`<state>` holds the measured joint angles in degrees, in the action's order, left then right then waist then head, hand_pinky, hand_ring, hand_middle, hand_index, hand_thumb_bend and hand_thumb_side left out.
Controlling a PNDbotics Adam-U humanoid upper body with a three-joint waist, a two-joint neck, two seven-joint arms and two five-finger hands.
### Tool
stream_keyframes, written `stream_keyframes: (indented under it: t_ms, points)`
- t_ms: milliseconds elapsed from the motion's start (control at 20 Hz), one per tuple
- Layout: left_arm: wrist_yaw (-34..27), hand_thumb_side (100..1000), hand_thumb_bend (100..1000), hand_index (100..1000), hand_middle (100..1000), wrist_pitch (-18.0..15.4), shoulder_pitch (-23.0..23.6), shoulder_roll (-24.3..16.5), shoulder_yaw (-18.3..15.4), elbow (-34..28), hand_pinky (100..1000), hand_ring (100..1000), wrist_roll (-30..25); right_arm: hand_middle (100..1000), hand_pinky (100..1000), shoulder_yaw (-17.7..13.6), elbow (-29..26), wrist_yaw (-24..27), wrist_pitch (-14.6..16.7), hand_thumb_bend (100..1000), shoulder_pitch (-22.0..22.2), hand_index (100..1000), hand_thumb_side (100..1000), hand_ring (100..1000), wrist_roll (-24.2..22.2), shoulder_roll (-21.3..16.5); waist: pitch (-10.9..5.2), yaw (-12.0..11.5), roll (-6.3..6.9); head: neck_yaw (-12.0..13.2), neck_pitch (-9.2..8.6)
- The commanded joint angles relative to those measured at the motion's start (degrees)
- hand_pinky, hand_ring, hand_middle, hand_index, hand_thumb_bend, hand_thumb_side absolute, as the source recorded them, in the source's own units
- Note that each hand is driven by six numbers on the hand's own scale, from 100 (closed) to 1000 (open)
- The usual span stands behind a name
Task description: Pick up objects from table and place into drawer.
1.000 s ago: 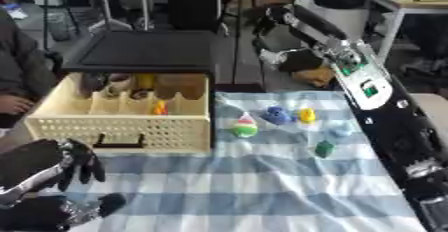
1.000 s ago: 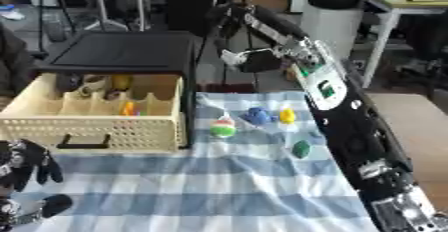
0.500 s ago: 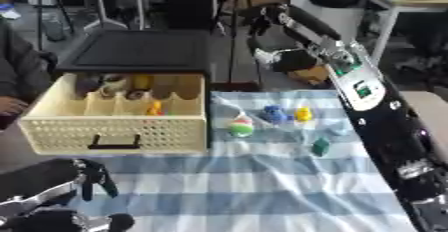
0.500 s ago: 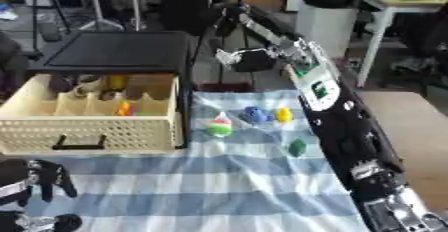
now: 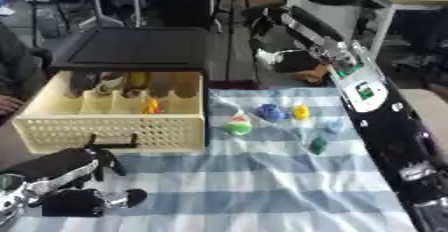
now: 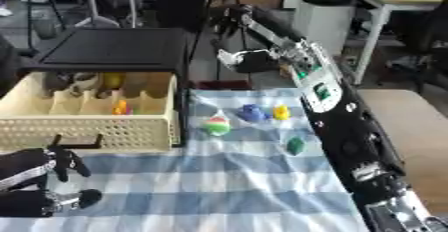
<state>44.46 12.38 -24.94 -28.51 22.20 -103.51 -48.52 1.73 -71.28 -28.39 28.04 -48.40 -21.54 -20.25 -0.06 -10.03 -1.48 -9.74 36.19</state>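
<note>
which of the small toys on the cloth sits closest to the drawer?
The green, white and red rounded toy, just right of the cream lattice drawer. The blue toy, yellow toy and dark green toy lie farther right.

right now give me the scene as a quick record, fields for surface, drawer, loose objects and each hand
surface: blue checked cloth
drawer: cream basket drawer, pulled open, small orange item inside
loose objects: green and white toy, blue toy, yellow toy, green toy, all on the cloth right of the drawer
left hand: left hand low at the near left corner, holding nothing
right hand: raised, at the far end of the right arm
</note>
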Motion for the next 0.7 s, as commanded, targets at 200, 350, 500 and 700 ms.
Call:
stream_keyframes:
  t_ms: [200,350,500,700]
  points:
    - [1.82,1000,562,842,810,0.16,-2.82,1.59,0.02,4.32,607,740,4.98,732,655,-0.62,-0.65,-0.26,-0.03,100,-1.4,912,436,688,0.11,-0.32,-0.34,0.34,0.1,0.37,0.0]
    - [2.15,1000,554,837,801,0.08,-4.12,2.54,-0.07,6.06,600,726,7.65,731,655,-0.61,-0.64,-0.31,-0.02,100,-1.41,912,438,687,0.08,-0.22,-0.29,0.53,0.03,0.45,-0.03]
    - [2.26,1000,549,833,791,-0.05,-5.35,3.37,-0.29,7.58,597,712,9.27,729,654,-0.61,-0.58,-0.37,-0.01,100,-1.39,912,440,687,0.03,-0.15,-0.2,0.77,-0.03,0.57,-0.07]
    - [2.43,1000,546,827,779,-0.08,-7.16,4.25,-0.65,9.55,595,699,10.07,728,654,-0.61,-0.55,-0.38,0.01,100,-1.38,912,444,686,-0.03,0.0,-0.07,1.06,-0.05,0.74,-0.07]
